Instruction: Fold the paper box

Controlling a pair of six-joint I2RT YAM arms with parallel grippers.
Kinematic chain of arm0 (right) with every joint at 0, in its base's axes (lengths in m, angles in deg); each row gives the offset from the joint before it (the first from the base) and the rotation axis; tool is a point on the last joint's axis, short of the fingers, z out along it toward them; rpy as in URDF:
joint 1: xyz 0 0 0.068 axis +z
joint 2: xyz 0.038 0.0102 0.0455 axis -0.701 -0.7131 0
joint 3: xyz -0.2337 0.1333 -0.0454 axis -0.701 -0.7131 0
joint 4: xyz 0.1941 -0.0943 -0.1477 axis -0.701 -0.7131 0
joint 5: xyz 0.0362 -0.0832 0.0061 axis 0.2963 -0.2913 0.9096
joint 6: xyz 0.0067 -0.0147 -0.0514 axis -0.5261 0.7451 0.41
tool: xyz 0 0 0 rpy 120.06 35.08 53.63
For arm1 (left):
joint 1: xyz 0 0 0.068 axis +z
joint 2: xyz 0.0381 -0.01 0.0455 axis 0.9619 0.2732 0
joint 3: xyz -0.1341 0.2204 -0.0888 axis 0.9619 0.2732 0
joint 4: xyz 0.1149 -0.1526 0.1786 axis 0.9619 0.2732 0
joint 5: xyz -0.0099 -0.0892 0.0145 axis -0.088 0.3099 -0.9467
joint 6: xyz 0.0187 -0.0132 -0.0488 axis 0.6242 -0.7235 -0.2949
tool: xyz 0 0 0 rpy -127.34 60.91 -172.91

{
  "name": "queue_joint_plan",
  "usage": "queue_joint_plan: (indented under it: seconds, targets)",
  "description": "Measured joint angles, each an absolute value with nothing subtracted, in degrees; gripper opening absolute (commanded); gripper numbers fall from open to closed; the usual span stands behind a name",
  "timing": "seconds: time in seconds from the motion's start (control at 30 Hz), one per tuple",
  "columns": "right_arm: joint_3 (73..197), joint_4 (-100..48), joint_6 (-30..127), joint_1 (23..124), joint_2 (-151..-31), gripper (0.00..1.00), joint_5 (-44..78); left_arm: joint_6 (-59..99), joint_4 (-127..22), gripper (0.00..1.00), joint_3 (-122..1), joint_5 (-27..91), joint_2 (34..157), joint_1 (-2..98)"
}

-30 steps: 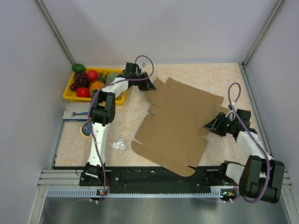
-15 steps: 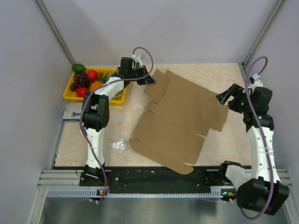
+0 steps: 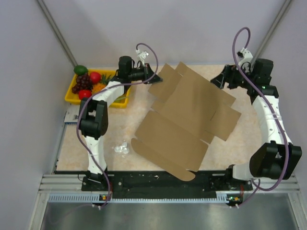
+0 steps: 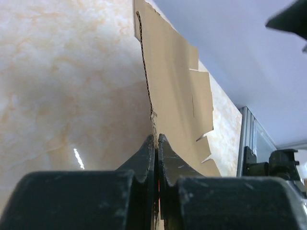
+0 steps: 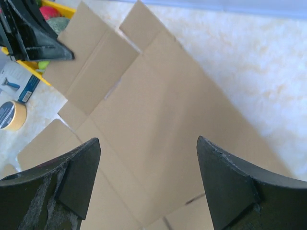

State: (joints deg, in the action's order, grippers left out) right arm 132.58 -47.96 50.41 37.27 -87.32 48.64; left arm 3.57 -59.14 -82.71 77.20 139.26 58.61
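Your left jaws pinch an edge flap of the plain brown paper box point(image 3: 184, 122), which stretches away from them and under your right jaws, spread wide above it. Beige marbled counter point(image 3: 120, 129), pale grey walls point(image 3: 168, 28) around.

Bright, even light with soft shadows; a small glare streak on the tabletop point(image 4: 76, 158).

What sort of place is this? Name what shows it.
Probably a robotics lab test cell: grey panel walls around the tabletop, the left arm and right arm mounted on a metal rail, a yellow fruit tray.
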Motion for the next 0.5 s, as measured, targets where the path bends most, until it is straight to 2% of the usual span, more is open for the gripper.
queue_joint_plan:
  seconds: [0.2, 0.5]
  targets:
    - [141.1, -47.3, 55.7, 37.4, -92.5, 0.80, 55.3, 4.1, -65.7, 0.00, -78.4, 82.7, 134.8, 58.2]
    - [144.1, -48.3, 63.1, 38.7, -98.9, 0.75, 61.8, 9.2, -70.9, 0.00, -75.1, 87.9, 128.8, 56.8]
